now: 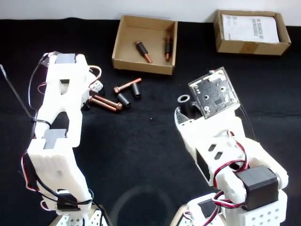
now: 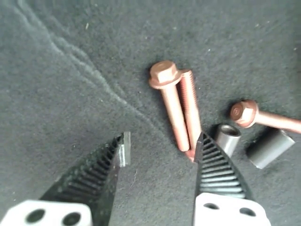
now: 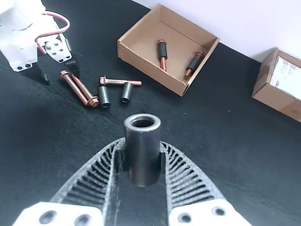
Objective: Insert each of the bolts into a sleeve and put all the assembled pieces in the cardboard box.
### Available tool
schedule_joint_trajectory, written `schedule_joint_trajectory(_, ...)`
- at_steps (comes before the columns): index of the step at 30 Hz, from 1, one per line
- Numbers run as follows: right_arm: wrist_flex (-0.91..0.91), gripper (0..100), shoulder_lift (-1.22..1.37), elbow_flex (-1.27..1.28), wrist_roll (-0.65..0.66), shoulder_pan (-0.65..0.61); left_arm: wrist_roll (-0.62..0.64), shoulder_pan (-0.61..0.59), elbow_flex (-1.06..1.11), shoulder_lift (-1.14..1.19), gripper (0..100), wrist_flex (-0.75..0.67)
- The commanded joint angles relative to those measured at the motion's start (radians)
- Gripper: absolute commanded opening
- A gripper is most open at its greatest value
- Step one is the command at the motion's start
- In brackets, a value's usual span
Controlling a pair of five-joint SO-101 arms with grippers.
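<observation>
Two copper bolts (image 2: 176,106) lie side by side on the black cloth, a third bolt (image 2: 263,117) beyond them next to two dark sleeves (image 2: 228,137) (image 2: 270,148). My left gripper (image 2: 160,148) is open just above the cloth, one finger tip at the end of the paired bolts (image 1: 105,102). My right gripper (image 3: 141,162) is shut on a sleeve (image 3: 141,148) held upright, open end up, above the cloth at centre right (image 1: 184,100). The cardboard box (image 1: 123,43) at the back holds two assembled pieces (image 1: 144,52) (image 1: 168,47).
A second cardboard box (image 1: 251,46) with a printed paper in it stands at the back right. The loose third bolt (image 1: 127,86) and the two sleeves (image 1: 123,99) (image 1: 136,90) lie between the left arm and the box.
</observation>
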Motion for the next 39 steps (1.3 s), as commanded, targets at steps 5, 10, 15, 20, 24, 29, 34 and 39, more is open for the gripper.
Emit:
schedule_joint_trajectory(5,-0.024,0.7,-0.013,0.002,0.0,0.013,-0.002,-0.013,-0.038,0.09,23,-0.011)
schedule_joint_trajectory(10,-0.024,0.7,-0.013,0.031,0.0,0.013,0.002,-0.015,-0.038,0.125,23,-0.028)
schedule_joint_trajectory(15,-0.025,0.7,-0.019,0.061,0.0,0.013,0.0,-0.025,-0.038,0.127,23,-0.074)
schedule_joint_trajectory(20,-0.038,0.7,-0.015,0.061,0.0,0.015,0.003,-0.048,-0.036,0.127,23,-0.074)
schedule_joint_trajectory(24,-0.039,0.7,-0.012,0.062,0.0,0.015,-0.002,-0.084,-0.036,0.127,11,-0.072)
schedule_joint_trajectory(29,-0.07,0.7,-0.013,0.12,0.0,0.019,-0.006,-0.094,-0.031,0.127,1,-0.072)
schedule_joint_trajectory(34,-0.096,0.7,-0.015,0.17,0.0,0.077,-0.058,-0.088,-0.028,0.127,1,-0.071)
schedule_joint_trajectory(39,-0.096,0.7,-0.016,0.173,0.0,0.087,-0.06,-0.088,-0.027,0.128,1,-0.071)
